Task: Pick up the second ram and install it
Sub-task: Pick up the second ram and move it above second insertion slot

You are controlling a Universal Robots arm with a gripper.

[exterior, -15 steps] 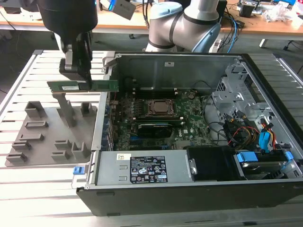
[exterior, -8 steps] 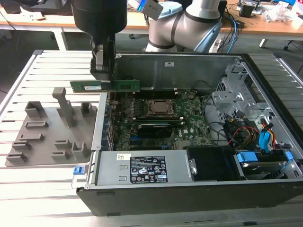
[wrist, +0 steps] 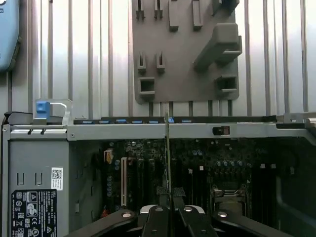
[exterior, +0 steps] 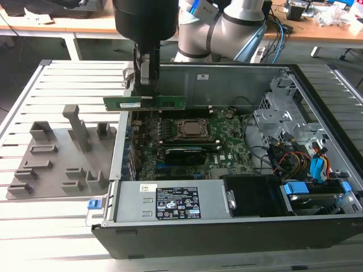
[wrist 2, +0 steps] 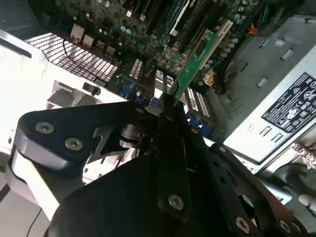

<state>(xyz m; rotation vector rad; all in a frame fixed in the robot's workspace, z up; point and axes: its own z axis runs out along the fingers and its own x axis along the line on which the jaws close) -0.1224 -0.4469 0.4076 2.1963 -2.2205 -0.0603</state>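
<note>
The second ram (exterior: 145,103) is a long green stick with a white label. It hangs level over the edge of the open computer case at the exterior view's left, above the motherboard (exterior: 227,148). My gripper (exterior: 146,90) is shut on its top edge from above. In the second wrist view the ram (wrist 2: 198,57) juts out from between the black fingers (wrist 2: 170,111), over the board's slots. The first wrist view has the ram (wrist: 167,148) edge-on, a thin line running from the gripper (wrist: 171,193) toward the case wall.
A grey fixture plate (exterior: 51,170) with slots and posts lies on the slatted table at the exterior view's left of the case. Inside the case are a CPU socket (exterior: 191,129), a power supply (exterior: 170,201) with labels, drive bays and cables (exterior: 306,161).
</note>
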